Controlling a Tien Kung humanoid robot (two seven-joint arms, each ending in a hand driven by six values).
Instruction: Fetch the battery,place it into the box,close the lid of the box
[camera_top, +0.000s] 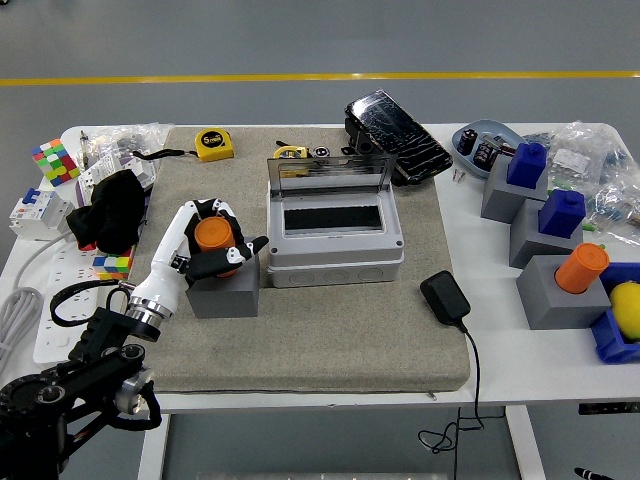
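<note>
Nearest, left hand (208, 243) wrapped around orange cylindrical battery (213, 234), fingers and thumb closed on it above grey holder block (222, 292) on the felt mat (330, 350). Just beside, to the right, grey junction box (335, 240) with lid (329, 172) standing upright. Farther back, yellow tape measure (214, 144).

Robot hand (212, 243) hides battery's (213, 233) sides

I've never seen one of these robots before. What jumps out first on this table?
Probably the white left hand, its fingers wrapped around an orange battery that stands in a grey block on the mat's left side. Right beside it sits a grey box with its clear lid standing open. At the far right, another orange cylinder sits in a grey block.
</note>
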